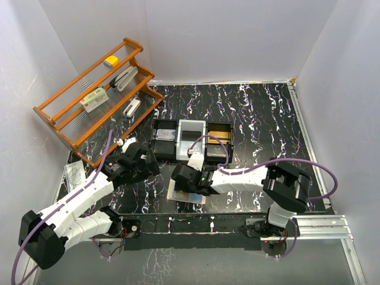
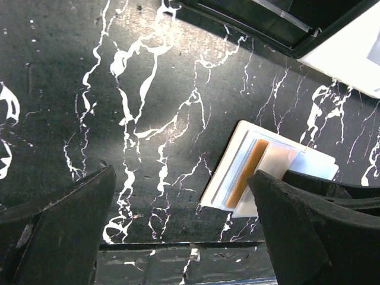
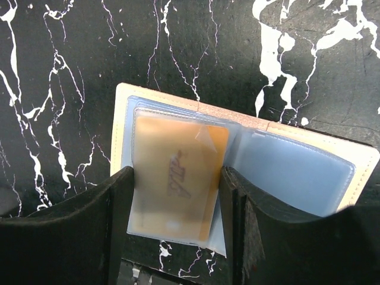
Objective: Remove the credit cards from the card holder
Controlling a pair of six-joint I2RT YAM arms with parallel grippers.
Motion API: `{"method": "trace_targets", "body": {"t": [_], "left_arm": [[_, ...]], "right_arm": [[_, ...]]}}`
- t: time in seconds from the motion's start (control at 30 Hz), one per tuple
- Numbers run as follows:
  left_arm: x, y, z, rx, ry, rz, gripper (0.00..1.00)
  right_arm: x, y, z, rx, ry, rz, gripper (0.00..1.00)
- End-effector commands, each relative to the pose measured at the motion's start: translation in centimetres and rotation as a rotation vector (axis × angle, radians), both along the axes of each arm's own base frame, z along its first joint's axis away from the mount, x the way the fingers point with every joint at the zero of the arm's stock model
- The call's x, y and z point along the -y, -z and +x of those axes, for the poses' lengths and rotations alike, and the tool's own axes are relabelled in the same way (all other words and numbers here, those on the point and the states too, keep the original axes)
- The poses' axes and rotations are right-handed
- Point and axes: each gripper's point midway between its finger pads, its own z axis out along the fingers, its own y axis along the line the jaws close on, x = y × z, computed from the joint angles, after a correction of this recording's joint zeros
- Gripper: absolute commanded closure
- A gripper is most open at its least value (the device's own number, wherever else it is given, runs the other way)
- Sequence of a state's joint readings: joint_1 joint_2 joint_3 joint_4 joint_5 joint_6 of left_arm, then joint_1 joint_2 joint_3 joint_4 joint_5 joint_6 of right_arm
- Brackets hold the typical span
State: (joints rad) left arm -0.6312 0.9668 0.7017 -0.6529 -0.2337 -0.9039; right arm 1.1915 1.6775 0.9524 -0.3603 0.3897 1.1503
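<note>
The card holder (image 1: pixel 180 194) lies open on the black marbled table near the front edge, its beige cover (image 3: pixel 362 159) down and clear sleeves up. An orange-brown credit card (image 3: pixel 178 169) sits in a frosted sleeve; a blue-grey sleeve (image 3: pixel 291 172) lies to its right. My right gripper (image 3: pixel 178 199) is closed on the two side edges of that orange card's sleeve, lifting its free end off the holder. My left gripper (image 2: pixel 181 199) is open and empty, low over bare table just left of the holder (image 2: pixel 228 172), where the orange card's edge (image 2: pixel 249 172) shows.
A black-and-grey three-compartment tray (image 1: pixel 155 141) stands just behind the holder, a pale box in its middle compartment. An orange wire rack (image 1: pixel 59 122) with small items leans at the back left. A clear bag (image 1: pixel 76 173) lies at the left edge.
</note>
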Motion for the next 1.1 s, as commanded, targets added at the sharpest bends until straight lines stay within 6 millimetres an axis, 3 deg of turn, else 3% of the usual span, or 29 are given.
{"method": "trace_targets", "body": {"t": [0.0,0.1,0.23,0.33,0.47,0.6,1.07], "left_arm": [[1.4,0.5,-0.2,-0.015,0.075,-0.050,0.02],[3.0,0.9,-0.9,-0.038,0.154,-0.119,0.06],[4.5,2.5,-3.7,-0.125,0.256,-0.218,0.21],[6.2,2.5,-5.3,-0.128,0.346,-0.345,0.27],[8.7,1.0,-5.5,-0.081,0.458,-0.483,0.30],[10.3,1.2,-6.1,-0.118,0.534,-0.567,0.35],[12.2,2.7,-6.0,-0.158,0.583,-0.649,0.56]], "right_arm": [[-1.6,-1.3,-0.2,-0.012,-0.047,0.124,0.55],[-1.4,-1.1,-0.1,-0.025,-0.036,0.131,0.55],[-1.3,-1.2,-0.1,-0.050,-0.040,0.181,0.56],[-1.4,-1.4,-0.1,-0.061,-0.038,0.230,0.56],[-1.3,-1.3,-0.2,-0.067,-0.037,0.245,0.56],[-1.2,-1.1,-0.1,-0.075,-0.036,0.241,0.56],[-1.2,-0.9,-0.2,-0.090,-0.041,0.257,0.55]]}}
